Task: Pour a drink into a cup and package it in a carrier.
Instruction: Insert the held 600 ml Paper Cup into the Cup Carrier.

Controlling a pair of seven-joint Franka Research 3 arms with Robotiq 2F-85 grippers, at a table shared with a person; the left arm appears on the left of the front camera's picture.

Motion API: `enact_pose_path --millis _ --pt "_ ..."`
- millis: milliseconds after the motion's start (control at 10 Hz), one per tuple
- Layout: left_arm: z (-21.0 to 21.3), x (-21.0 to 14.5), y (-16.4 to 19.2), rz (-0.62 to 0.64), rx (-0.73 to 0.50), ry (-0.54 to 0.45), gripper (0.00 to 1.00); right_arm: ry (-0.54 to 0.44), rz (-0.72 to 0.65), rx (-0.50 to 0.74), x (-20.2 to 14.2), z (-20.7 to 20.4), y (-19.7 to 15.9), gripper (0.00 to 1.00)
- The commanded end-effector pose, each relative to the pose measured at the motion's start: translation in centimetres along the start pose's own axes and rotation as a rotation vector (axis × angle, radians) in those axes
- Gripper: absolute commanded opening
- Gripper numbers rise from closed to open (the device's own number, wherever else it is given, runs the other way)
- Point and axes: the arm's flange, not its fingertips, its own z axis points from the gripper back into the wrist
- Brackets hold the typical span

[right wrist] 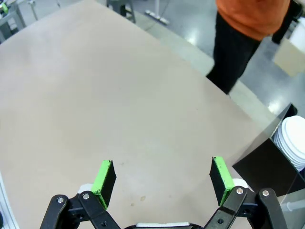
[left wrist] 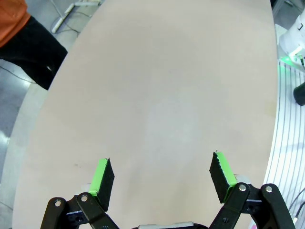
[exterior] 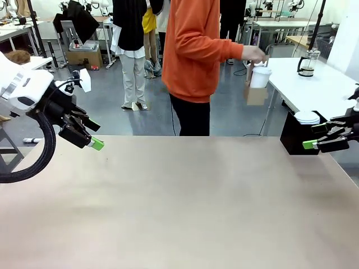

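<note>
White cup (exterior: 260,77) in carrier (exterior: 255,91), held by person's hand (exterior: 255,54) beyond tabletop (exterior: 179,207); jug (exterior: 307,63) on far table. Wrist views: left gripper (left wrist: 162,176), right gripper (right wrist: 162,179), jaws wide, empty. Black box (right wrist: 267,164) near right.

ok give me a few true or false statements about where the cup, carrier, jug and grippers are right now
1. The person's hand holds the carrier with the cup in it, off to the side of the robot's table. True.
2. The left gripper is shut on the cup. False: it is open and holds nothing.
3. The glass jug stands on the white table behind. True.
4. The right gripper is shut. False: its fingers are spread, holding nothing.
5. The black box lies in the middle of the robot's table. False: it sits at the far right edge, by the right gripper.
</note>
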Motion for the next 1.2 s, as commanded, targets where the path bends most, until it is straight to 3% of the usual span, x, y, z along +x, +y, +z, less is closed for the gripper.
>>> enact_pose_path --millis 0,1100 --pt "-0.16 -0.03 0.12 -0.002 0.003 -0.015 1.0 -0.008 0.018 0.009 0.05 -0.12 -0.47 1.0" --pt "-0.16 -0.03 0.12 -0.002 0.003 -0.015 1.0 -0.008 0.018 0.009 0.05 -0.12 -0.47 1.0"
